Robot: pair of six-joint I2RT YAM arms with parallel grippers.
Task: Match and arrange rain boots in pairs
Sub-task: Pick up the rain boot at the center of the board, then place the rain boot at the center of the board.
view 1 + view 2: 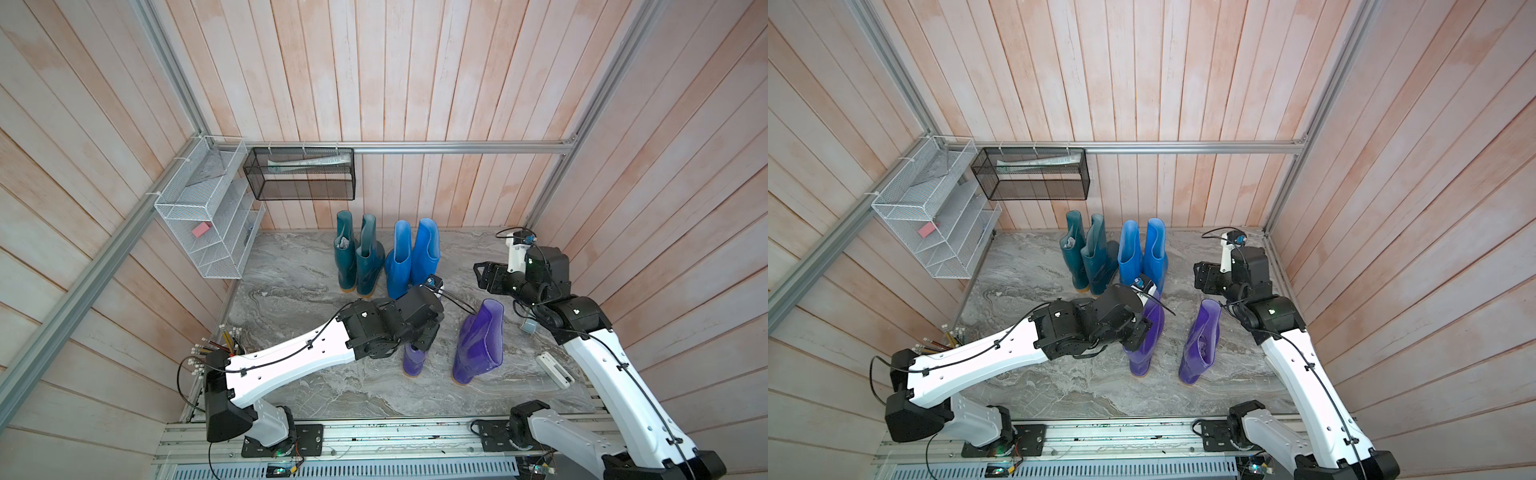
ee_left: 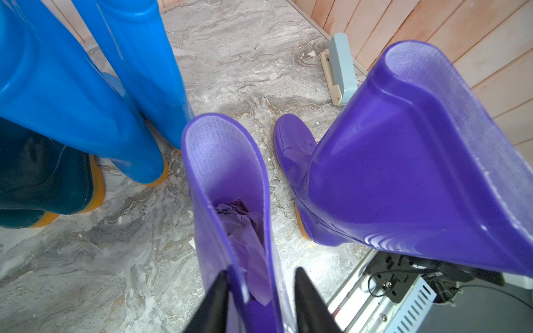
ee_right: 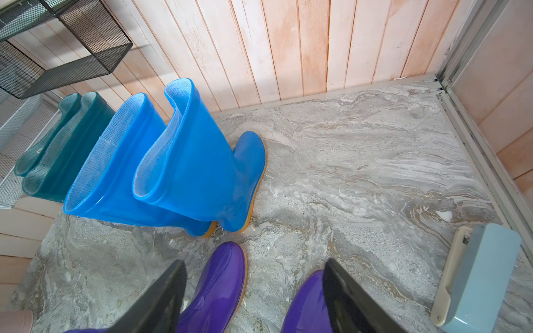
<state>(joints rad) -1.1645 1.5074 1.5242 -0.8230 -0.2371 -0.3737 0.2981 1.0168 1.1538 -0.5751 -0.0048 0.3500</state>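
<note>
The left purple boot [image 2: 227,178], crumpled paper [image 2: 242,230] showing down its shaft, stands upright on its tan sole at the middle of the marbled floor [image 1: 291,299]. It is nearer than the blue pair [image 1: 411,257], and a strip of bare floor separates it from the right purple boot [image 1: 478,340]. Both purple toes point toward the far wall. The left gripper [image 2: 261,271] hangs over the left boot, one black finger [image 2: 213,305] on each side of the shaft's top at the rim's near end. The soft cuff is pinched between them, so the fingers look closed on the boot, though how firmly cannot be told. The thin rim is probably the only part slim enough to take. A hold that high should let the boot be lifted or slid without tipping, and the paper likely keeps the shaft from folding. The purple boots are the one colour standing apart, so this grasp seems meant to bring the left one beside its mate. The blue pair and the teal pair [image 1: 357,257] stand shaft to shaft in a row along the far plank wall [image 1: 415,104], teal to the left, and read as finished. At the far right the right gripper [image 1: 484,274] hovers above the floor with its fingers spread wide and empty, apparently kept clear of the work.
</note>
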